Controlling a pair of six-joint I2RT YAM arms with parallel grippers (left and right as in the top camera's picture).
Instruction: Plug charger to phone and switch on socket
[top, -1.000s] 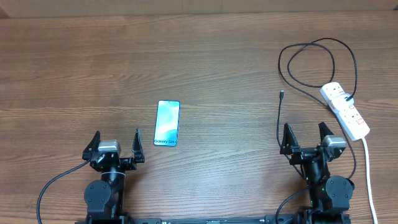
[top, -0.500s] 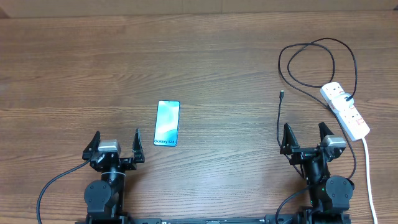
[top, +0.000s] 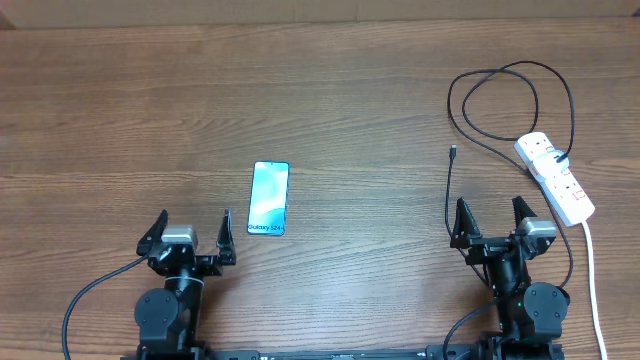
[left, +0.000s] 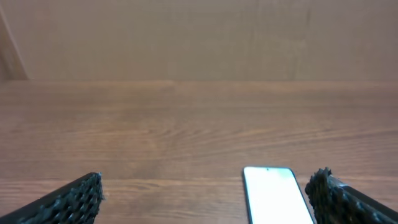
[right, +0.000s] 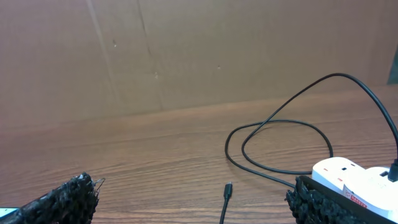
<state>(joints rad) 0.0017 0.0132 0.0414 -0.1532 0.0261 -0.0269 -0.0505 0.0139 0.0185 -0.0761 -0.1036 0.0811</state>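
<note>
The phone (top: 269, 198) lies flat on the wooden table, light blue screen up, just ahead and right of my left gripper (top: 193, 229). In the left wrist view the phone (left: 272, 193) shows white near the right finger. The left gripper (left: 208, 199) is open and empty. The charger's black cable (top: 510, 72) loops from the socket (top: 555, 177) at the far right, and its small plug (top: 452, 152) lies ahead of my right gripper (top: 491, 217). In the right wrist view the plug (right: 228, 188) lies between the open fingers of the right gripper (right: 193, 199), and the socket (right: 348, 177) is at right.
A thick white cord (top: 593, 290) runs from the socket toward the front right edge. A cardboard wall (right: 186, 50) stands behind the table's far edge.
My left gripper has shifted slightly right, toward the phone. The right arm, phone and cable have not moved.
</note>
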